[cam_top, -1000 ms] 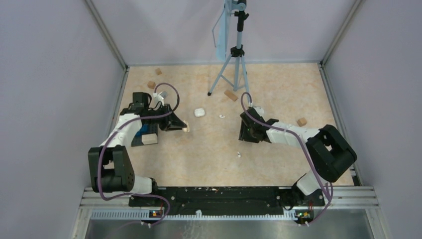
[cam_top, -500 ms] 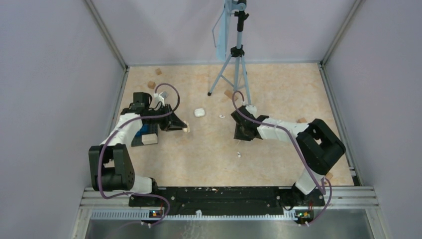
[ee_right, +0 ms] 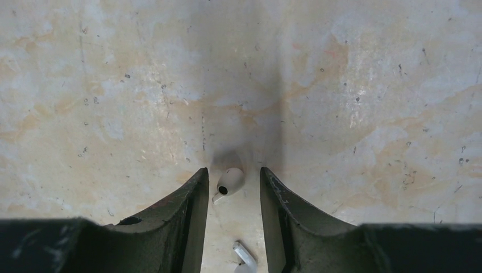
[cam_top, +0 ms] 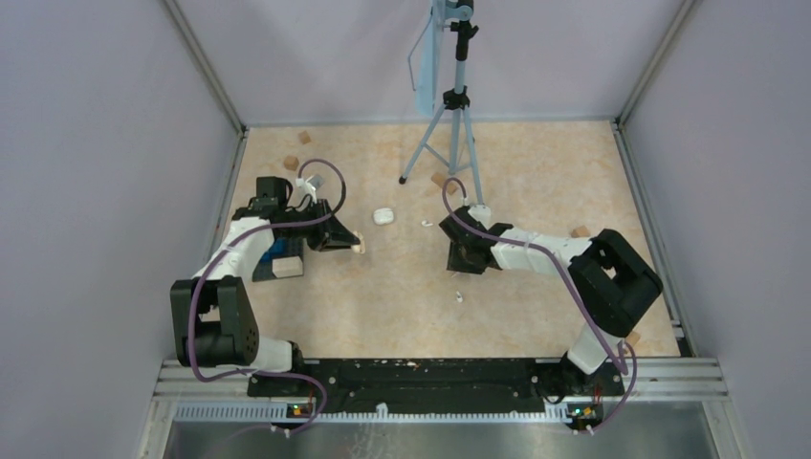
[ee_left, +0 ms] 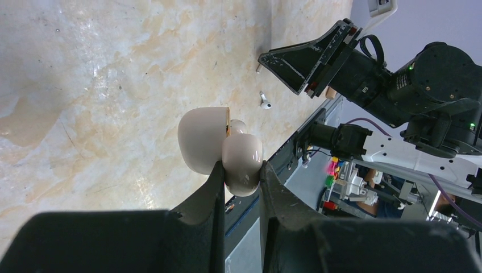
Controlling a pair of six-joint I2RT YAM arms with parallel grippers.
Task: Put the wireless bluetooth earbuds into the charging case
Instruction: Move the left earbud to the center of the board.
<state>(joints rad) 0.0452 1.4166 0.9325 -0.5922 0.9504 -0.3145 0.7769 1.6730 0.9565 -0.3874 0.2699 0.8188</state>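
Note:
My left gripper (ee_left: 241, 170) is shut on the lower half of a white charging case (ee_left: 219, 142), whose lid stands open; in the top view the charging case (cam_top: 359, 249) is held well above the table at centre left. My right gripper (ee_right: 233, 170) points down at the table, jaws open on either side of one white earbud (ee_right: 230, 181) without touching it. A second earbud (ee_right: 244, 255) lies between the fingers, closer to the wrist. In the top view the right gripper (cam_top: 461, 260) sits mid-table, with loose earbuds to its far left (cam_top: 427, 224) and near side (cam_top: 459, 296).
A second, closed white case (cam_top: 383, 216) lies between the arms. A tripod (cam_top: 449, 124) stands at the back centre. Tan wooden blocks lie at the back left (cam_top: 291, 163), by the tripod foot (cam_top: 440, 179) and at the right (cam_top: 580, 232). Walls enclose three sides.
The right arm has moved slightly left and its gripper now straddles an earbud. The left arm and the case it holds have not moved.

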